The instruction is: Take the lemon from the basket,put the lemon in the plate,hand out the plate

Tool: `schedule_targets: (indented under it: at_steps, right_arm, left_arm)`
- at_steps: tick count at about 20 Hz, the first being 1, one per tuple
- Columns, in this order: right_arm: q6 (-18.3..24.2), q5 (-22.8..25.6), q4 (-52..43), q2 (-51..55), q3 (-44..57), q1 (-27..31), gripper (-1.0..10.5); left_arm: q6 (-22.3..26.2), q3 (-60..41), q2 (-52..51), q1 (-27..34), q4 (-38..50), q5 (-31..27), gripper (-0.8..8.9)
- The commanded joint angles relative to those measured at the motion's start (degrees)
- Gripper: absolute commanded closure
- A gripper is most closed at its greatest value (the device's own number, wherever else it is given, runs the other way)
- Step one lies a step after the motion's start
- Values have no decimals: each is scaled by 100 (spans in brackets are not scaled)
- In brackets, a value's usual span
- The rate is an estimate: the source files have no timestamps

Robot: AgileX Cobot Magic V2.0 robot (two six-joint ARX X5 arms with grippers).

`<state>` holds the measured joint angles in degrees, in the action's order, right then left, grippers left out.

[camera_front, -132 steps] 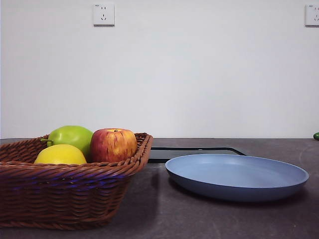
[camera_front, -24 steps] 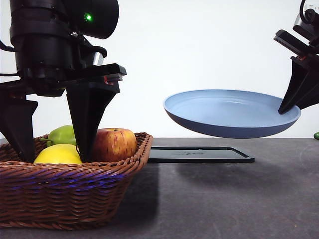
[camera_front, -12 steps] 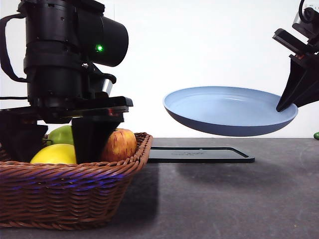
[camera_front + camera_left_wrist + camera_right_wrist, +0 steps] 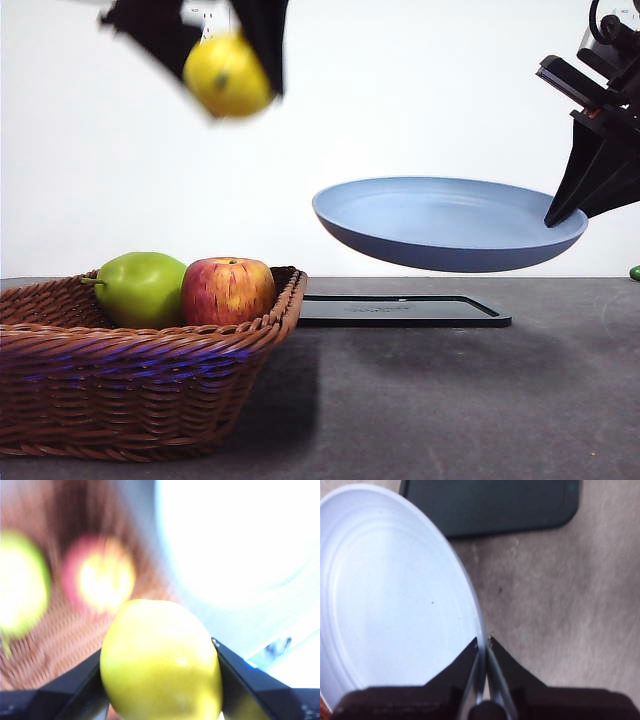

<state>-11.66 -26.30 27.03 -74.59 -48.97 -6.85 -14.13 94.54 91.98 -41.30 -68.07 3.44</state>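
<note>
The yellow lemon (image 4: 228, 75) hangs high above the wicker basket (image 4: 140, 385), gripped between the jaws of my left gripper (image 4: 225, 60). In the left wrist view the lemon (image 4: 160, 662) fills the gap of the left gripper (image 4: 160, 680), with the basket blurred below. My right gripper (image 4: 565, 212) is shut on the rim of the grey-blue plate (image 4: 450, 225), holding it level in the air above the table. The right wrist view shows the right gripper (image 4: 483, 642) pinching the edge of the plate (image 4: 395, 600).
A green pear-like fruit (image 4: 140, 288) and a red-yellow apple (image 4: 227, 291) lie in the basket. A flat black tray (image 4: 400, 310) rests on the dark table (image 4: 450, 400) under the plate, also seen as the tray (image 4: 490, 505). A small green thing (image 4: 634, 272) sits at the far right.
My left gripper has risen out of the basket with the lemon in it. The plate has shifted slightly left in my right gripper.
</note>
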Motion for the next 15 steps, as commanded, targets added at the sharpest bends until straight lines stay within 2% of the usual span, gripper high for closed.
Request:
schedule_targets:
  at_steps: [1, 5, 8, 10, 15]
  right_arm:
    - [-166, -37, 55, -26, -116, -243, 942]
    - [-490, -39, 254, -26, -116, -874, 942]
    - [-645, -37, 256, -26, -116, -1287, 942]
    - [-675, -39, 256, -26, -118, -1425, 942]
    - [-693, -52, 341, 105, -199, -1427, 942]
  left_arm:
    - [260, 581, 90, -190, 116, 4, 792]
    - [752, 619, 98, -437, 529, 304, 793]
    - [1027, 619, 98, -702, 765, 271, 793]
    - [1237, 599, 181, -793, 767, 258, 793]
    - [1320, 597, 706, -901, 520, 223, 795]
